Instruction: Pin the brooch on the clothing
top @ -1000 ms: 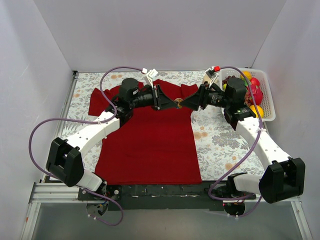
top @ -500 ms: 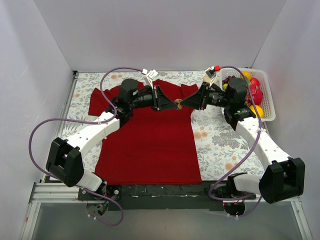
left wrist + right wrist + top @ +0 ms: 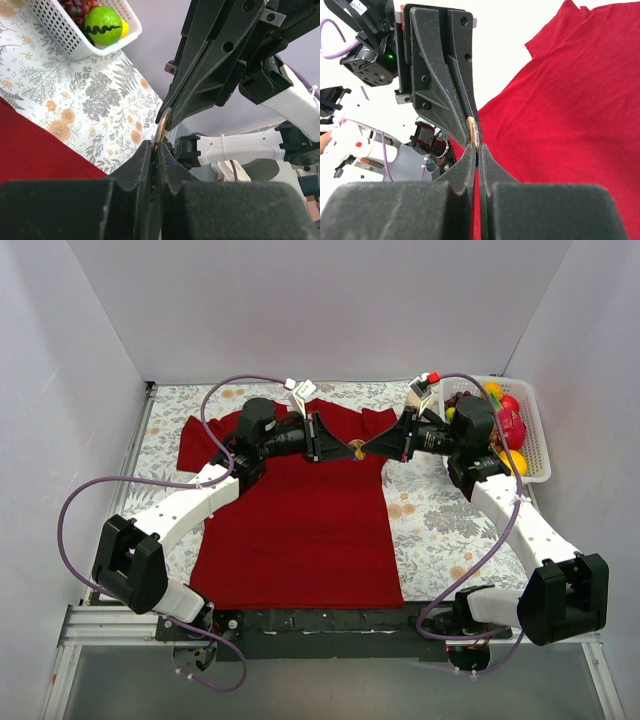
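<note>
A: What is the room like?

B: Plain pale walls [image 3: 320, 310] close in the table [image 3: 430, 530] at 9, 12 and 3 o'clock. A cloth printed with grey ferns and orange flowers covers the table.

A: And what lies on it?

B: A dark red shirt [image 3: 300, 530] lies flat from the centre toward 9 o'clock, with its neck at 12, its hem at 6 and one sleeve spread toward 10. A white mesh basket [image 3: 535, 435] stands at 2 o'clock, just beside the right wall. It holds fruit, including a green ball [image 3: 102, 25] and dark grapes [image 3: 75, 7].

A: Where is the brooch?

B: The brooch [image 3: 356, 448] is a little toward 12 from the table's centre, over the upper part of the shirt near the right shoulder. It sits between the two arms, which meet tip to tip. In the wrist views it is edge-on, a thin disc with a brownish rim.

A: And the jaws?

B: Both pairs are closed on the brooch. The left jaws pinch one edge and the right jaws pinch the opposite edge, so the tips almost touch.

A: Is it against the shirt?

B: I cannot tell for certain. In the right wrist view the red cloth lies behind it.

A: Anything else?

B: Purple cables [image 3: 75, 500] loop off both arms.
</note>
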Motion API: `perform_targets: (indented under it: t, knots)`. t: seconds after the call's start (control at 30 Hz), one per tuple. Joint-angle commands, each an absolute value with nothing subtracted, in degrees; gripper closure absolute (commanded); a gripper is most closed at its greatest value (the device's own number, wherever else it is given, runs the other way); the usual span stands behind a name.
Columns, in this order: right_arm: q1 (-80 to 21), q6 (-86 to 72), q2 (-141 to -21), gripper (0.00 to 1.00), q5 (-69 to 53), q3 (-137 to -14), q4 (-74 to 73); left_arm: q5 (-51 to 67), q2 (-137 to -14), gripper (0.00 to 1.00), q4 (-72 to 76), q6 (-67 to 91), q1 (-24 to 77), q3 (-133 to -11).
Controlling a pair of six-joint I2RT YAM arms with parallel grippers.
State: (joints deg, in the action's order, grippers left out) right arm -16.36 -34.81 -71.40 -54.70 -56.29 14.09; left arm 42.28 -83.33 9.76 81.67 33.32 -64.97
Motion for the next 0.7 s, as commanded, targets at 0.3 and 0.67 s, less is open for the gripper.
perform_targets:
  t: [0.3, 0.67]
  knots:
    - [-17.6, -35.6, -71.6, 0.99, -56.8, -57.1, 16.7, 41.1, -80.2, 0.51, 8.7, 79.5, 33.5, -65.9]
    - [-17.6, -27.4, -71.8, 0.99, -52.7, -60.6, 7.0, 28.4, -76.3, 0.02, -2.5, 76.2, 32.5, -70.3]
